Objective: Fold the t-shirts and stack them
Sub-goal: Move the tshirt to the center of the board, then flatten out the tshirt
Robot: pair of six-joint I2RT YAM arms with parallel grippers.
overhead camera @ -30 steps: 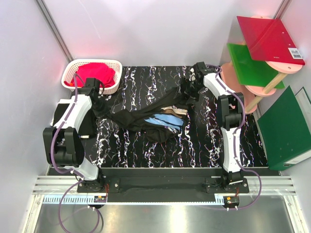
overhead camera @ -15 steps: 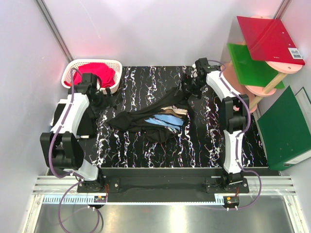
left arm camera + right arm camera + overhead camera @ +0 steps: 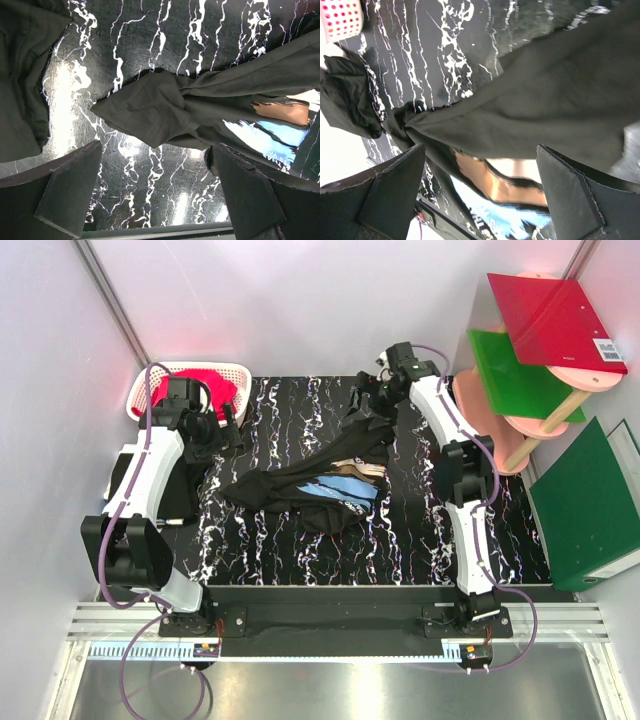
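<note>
- The left gripper (image 3: 222, 436) hangs over the far left of the table (image 3: 300, 560), jaws spread wide and holding nothing.
- Its wrist view shows a second dark shirt (image 3: 20, 75) bunched at the left, apart from the printed t-shirt (image 3: 310, 490), which lies crumpled mid-table.
- The right gripper (image 3: 366, 406), far right, gapes wide above that shirt's sleeve.
- The tabletop is black marble; a white basket (image 3: 205, 366) sits at the far left.

Left pincer (image 3: 222, 432) near far-left bench (image 3: 420, 540) corner, jaws wide apart. Right pincer (image 3: 366, 406) near far edge, jaws equally wide.
</note>
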